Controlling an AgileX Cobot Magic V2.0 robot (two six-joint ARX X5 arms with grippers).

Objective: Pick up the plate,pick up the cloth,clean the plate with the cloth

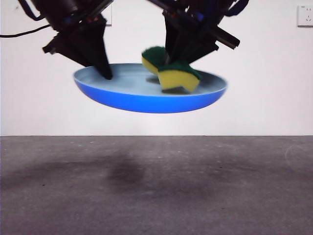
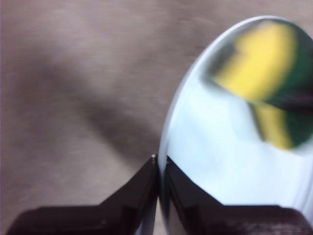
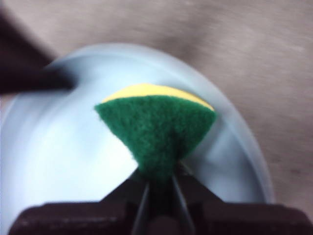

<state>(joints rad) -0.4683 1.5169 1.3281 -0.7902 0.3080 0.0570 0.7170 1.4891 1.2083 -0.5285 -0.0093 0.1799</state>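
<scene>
We are in the cleaning step: both pickups look done and we are wiping. Starting at the left of the front view, the left gripper [image 1: 103, 73] is pinching the plate [image 1: 146, 100] at its left rim, and the left wrist view is confirming that, with the jaws closed on the thin rim edge of the plate [image 2: 220, 166], one jaw above the rim and one below. The plate is hanging in the air well clear of the grey table [image 1: 156, 196], roughly level with a slight tilt, casting a soft shadow [image 1: 127, 174] on the table below it. Moving right, the right gripper [image 1: 178, 61] is clamping the cloth [image 1: 178, 78], which is really a yellow sponge with a green scouring layer; it is folded in the grip and pressing onto the right half of the plate's inner face. In the right wrist view the jaws are squeezing the sponge's middle, so the cloth [image 3: 156, 132] is fanning out green-side toward the camera over the plate [image 3: 58, 156]. Motion blur in both wrist views suggests we are mid-stroke. For the next move we are judging that the sponge needs sweeping across toward the left, uncleaned half, with light downward pressure only, since the plate is being held at a single rim point and could lever or slip out if we push hard.
</scene>
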